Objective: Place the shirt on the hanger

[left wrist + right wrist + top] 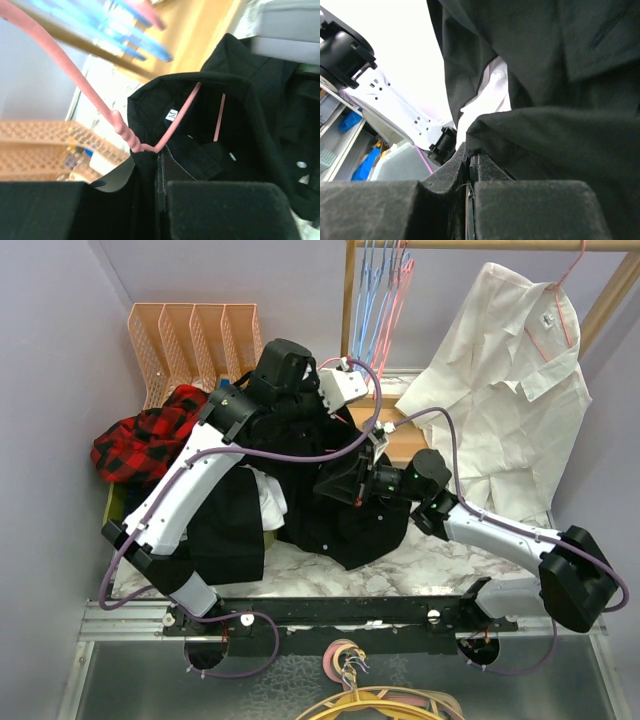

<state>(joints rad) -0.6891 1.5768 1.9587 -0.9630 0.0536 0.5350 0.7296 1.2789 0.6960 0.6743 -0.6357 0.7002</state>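
1. Shirt (335, 525), black and bunched, is lying in the middle of the table (440, 560) in the top view, partly lifted between the two arms. The left arm (190, 480) is reaching over its far end and the right arm (490, 530) is meeting it from the right. A plaid garment (145, 440) is sitting at the left by a peach rack (195, 335). A white shirt (510, 390) and blue hangers (375, 280) are hanging from the rail behind.
2. In the left wrist view, the pink hanger (75, 75) is running down into the shirt's collar, with its twisted neck sitting just at the collar edge and its wires showing inside beside an "M" label (171, 114). The left gripper (159, 167) is pressing its fingers together, pinching the collar cloth right below that neck.
3. In the right wrist view, the right gripper (470, 162) is squeezing a fold of the shirt between its closed fingers, while the rest of the cloth is hanging above and to the right.
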